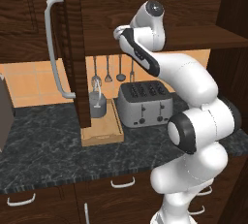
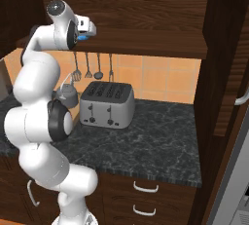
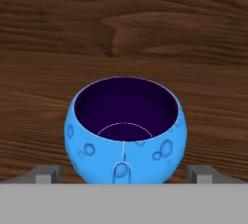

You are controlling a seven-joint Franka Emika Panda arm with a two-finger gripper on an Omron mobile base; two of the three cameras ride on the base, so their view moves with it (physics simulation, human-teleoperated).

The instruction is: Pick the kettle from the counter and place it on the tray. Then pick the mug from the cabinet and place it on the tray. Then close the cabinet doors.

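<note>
A simulated kitchen, seen from behind a white robot arm and from a camera on its hand. The first step looks done: the small grey kettle (image 1: pixel 97 103) stands on the light wooden tray (image 1: pixel 102 133), which lies on the dark marbled table (image 1: pixel 53 145) just left of the silver toaster (image 1: pixel 145 104), the landmark here. The kettle sits at the tray's far end, its thin handle upright, and nothing else can be seen on the tray. The second step is under way: the arm reaches up above the toaster into the dark wood cabinet (image 2: pixel 146 19), and the jaws (image 3: pixel 124 169) stand wide open with one tip on each side of the bright blue mug (image 3: pixel 125 130), not yet closed on it. The mug sits upright on the cabinet shelf (image 3: pixel 124 63), high above the toaster, and its dark inside appears empty. A sliver of blue shows at the hand in the right base view. Still left, by my judgement: closing on the mug, carrying it down to the free near part of the tray left of the toaster, then shutting the cabinet doors. One door (image 1: pixel 72 48) stands open, edge-on with its long grey bar handle (image 1: pixel 54 48), up and to the left of the toaster, partly hiding the kettle. The other door (image 2: pixel 228 53) stands open far to the toaster's right.
</note>
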